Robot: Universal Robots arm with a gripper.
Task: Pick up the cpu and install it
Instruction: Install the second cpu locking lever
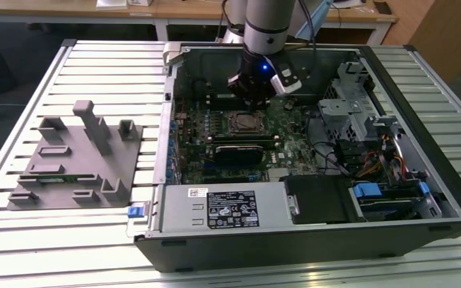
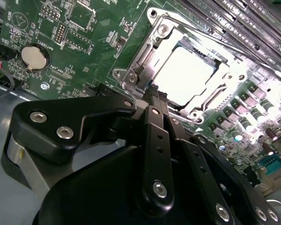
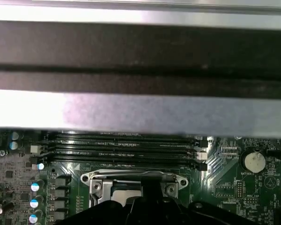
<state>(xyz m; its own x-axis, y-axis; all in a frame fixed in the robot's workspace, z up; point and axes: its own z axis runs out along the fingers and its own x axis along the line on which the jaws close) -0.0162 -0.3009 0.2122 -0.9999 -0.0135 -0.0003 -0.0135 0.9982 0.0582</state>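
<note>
One black two-fingered gripper [image 1: 252,103] on a silver-sleeved robot arm is seen lowered into one open black desktop computer case [image 1: 422,150] laid flat on a slatted aluminium table [image 1: 94,66]. In the exterior view, the gripper is poised just beyond the far edge of the single square metal-framed processor socket [image 1: 242,122], at roughly twelve o'clock from it. In the second wrist view the black fingers [image 2: 155,126] are drawn tightly together, with no gap and nothing held between them, their tips just short of the socket's metal frame [image 2: 131,77].

The cpu [image 2: 185,77], a flat square chip with a bright silvery top, is seen seated inside that frame, well lit and level with it. One round silver coin battery [image 2: 33,56] is set on the green motherboard [image 2: 84,42] near the socket. Four long dark memory slots [image 3: 124,150] are counted in the first wrist view, running side by side along one edge of the socket, with the case's grey wall [image 3: 140,112] rising close behind them.

At nine o'clock from the case, well apart on the table, one grey plastic fixture with upright blocks [image 1: 78,159] is laid. Open room is left above the socket; drive cages and cables [image 1: 374,156] are crowded at the case's three o'clock side.
</note>
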